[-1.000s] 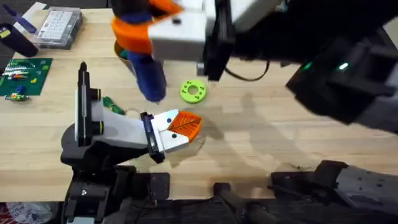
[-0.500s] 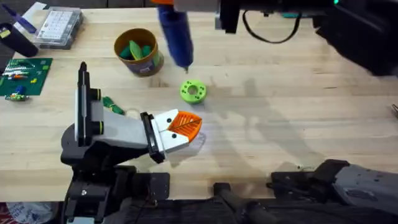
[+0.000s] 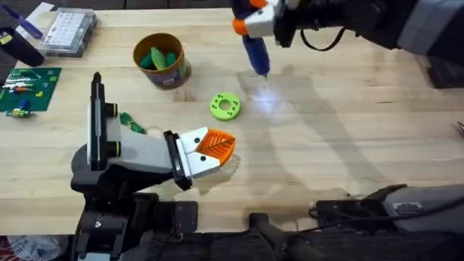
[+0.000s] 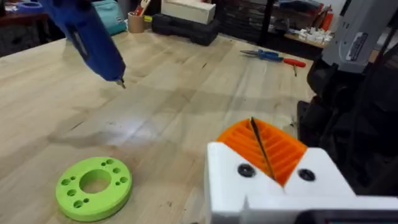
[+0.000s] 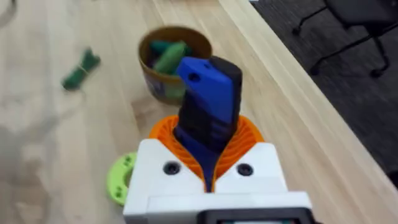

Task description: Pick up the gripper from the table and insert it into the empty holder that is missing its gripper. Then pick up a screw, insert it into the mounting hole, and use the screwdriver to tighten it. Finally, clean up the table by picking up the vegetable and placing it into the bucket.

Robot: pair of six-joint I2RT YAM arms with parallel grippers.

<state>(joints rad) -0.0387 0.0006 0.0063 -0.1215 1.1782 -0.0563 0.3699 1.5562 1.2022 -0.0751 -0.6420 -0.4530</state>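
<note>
My right gripper is shut on the blue screwdriver and holds it above the far middle of the table, silver bit pointing down; its orange pads clamp the blue body. The yellow-tan bucket stands at the far left with green pieces inside. A slim dark green vegetable lies on the table right beside my left arm. Low over the table's near middle, my left gripper is shut with nothing in it. The holder, the loose gripper and the screw are out of view.
A lime-green ring disc lies between the two grippers. A clear parts box and a green circuit board sit at the far left edge. Bare wood stretches across the right half of the table.
The right arm carried the screwdriver from over the bucket to the right and down toward the table, uncovering the bucket. The left arm has not moved.
</note>
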